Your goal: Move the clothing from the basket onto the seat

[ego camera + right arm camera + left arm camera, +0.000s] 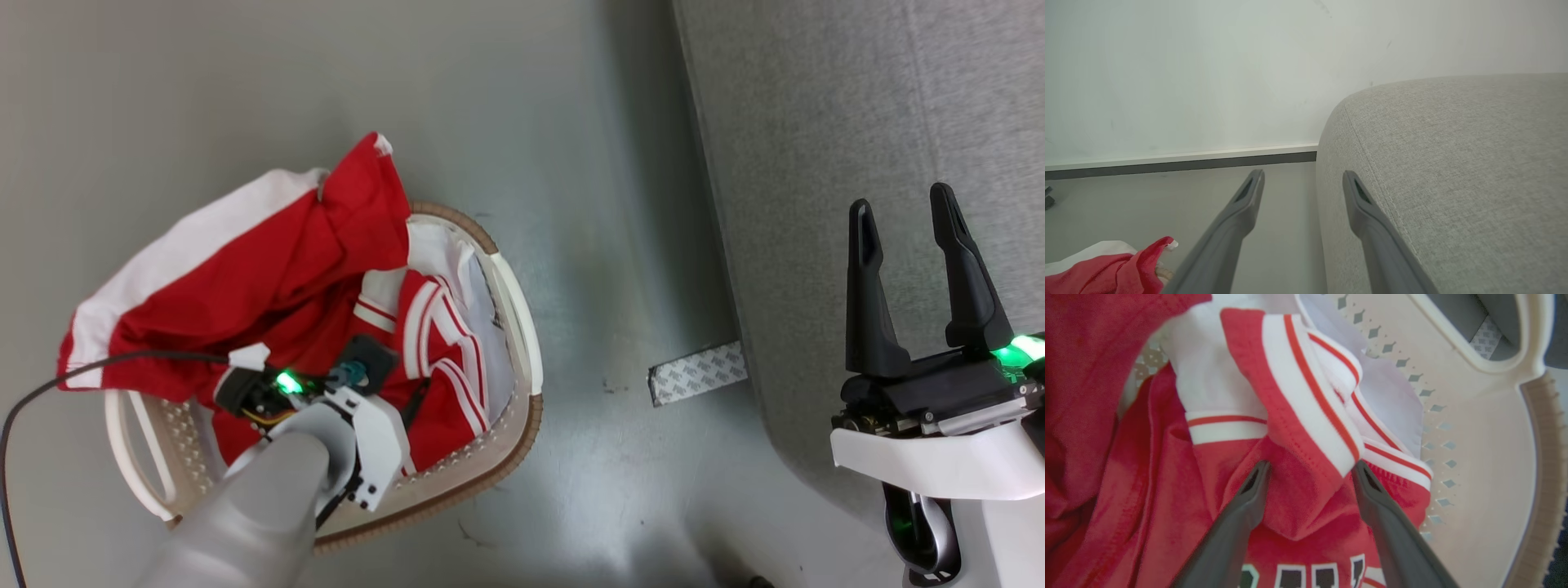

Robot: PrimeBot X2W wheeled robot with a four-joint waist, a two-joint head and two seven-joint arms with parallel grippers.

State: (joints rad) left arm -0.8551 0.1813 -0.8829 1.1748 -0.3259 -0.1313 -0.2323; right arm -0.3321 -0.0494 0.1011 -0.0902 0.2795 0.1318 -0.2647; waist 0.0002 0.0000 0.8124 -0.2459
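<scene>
Red striped garments [269,273] lie in perforated off-white plastic basket [526,343], spilling over its left rim; grey fabric sofa [857,98] stands right of basket, apart.

The floor [555,122] is smooth, grey and a bit shiny; 1 off-white laundry basket [535,420] with a brown rim stands on it at the left of the head view; the big grey sofa [857,122] stands on it at the right, apart from the basket; 1 short patterned strip of tape [698,373] lies flat between them, 1 end at the sofa's foot; small dark marks [608,384] dot the floor beside the strip.
</scene>
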